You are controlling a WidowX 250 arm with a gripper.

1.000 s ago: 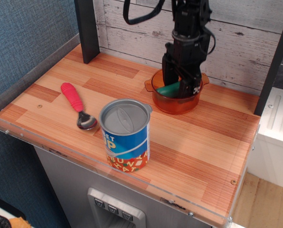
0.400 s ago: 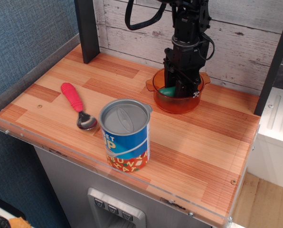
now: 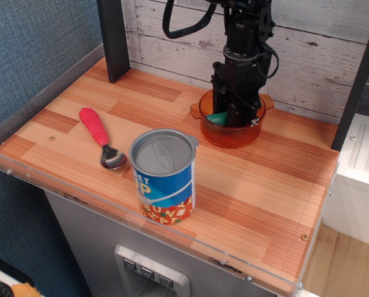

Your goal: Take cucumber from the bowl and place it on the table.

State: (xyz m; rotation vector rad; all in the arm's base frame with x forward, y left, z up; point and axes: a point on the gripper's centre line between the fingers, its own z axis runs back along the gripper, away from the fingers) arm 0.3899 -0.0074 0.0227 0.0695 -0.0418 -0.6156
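Observation:
The orange bowl (image 3: 229, 137) stands at the back of the wooden table (image 3: 265, 179), near the plank wall. The teal-green cucumber (image 3: 218, 117) lies inside it; only its left end shows past the fingers. My black gripper (image 3: 235, 117) reaches straight down into the bowl. Its fingers are drawn close together around the cucumber, and their tips are inside the bowl, below the rim. The cucumber's right part is hidden behind the fingers.
A blue-labelled tin can (image 3: 164, 176) stands in front of the bowl near the table's front edge. A red-handled metal spoon (image 3: 98, 133) lies to the left. A black post (image 3: 113, 37) stands at the back left. A clear acrylic rim (image 3: 141, 223) edges the table.
The fingers, spread wide over the bowl a second ago, have closed in on the cucumber. The gripper itself has stayed in place. Since 0.4 s ago almost nothing has moved.

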